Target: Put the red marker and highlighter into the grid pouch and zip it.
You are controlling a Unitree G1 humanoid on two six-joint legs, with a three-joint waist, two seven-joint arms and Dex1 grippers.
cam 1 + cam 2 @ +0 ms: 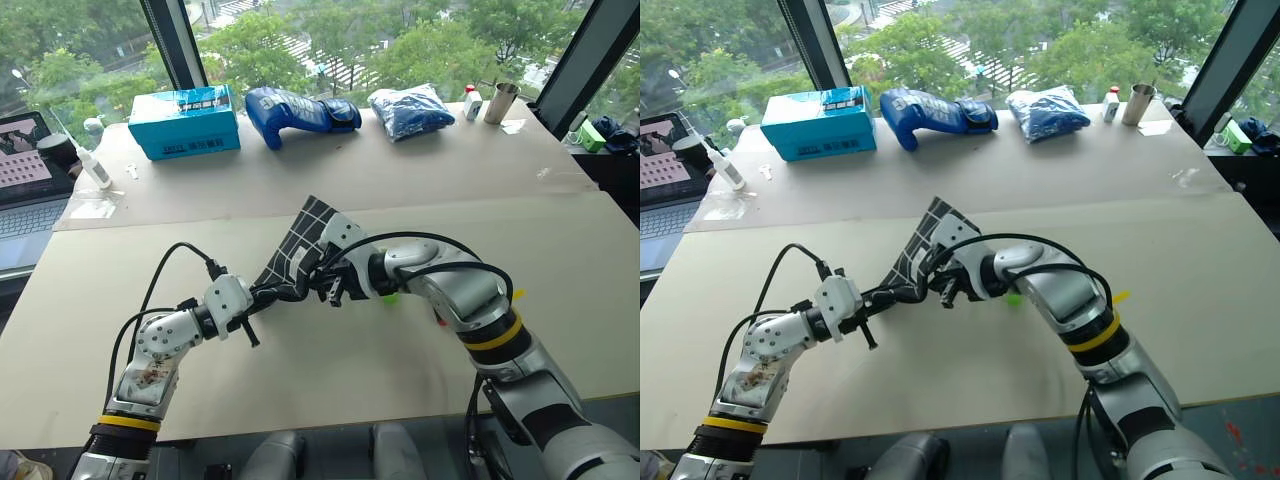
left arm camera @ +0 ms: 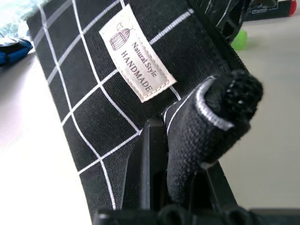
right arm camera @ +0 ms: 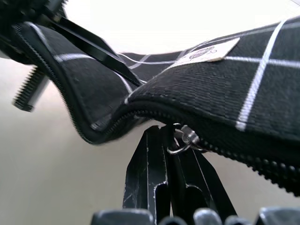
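Head pair looks forward and down over the desk toward its far, window-side edge, both eyes sharing the whole desk. Each wrist camera sits right up against the grid pouch, along its own end effector; both share the pouch's label.

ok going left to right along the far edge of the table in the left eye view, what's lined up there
laptop → white squeeze bottle → teal box → blue boxing glove → blue bagged bundle → small white bottle → metal cup
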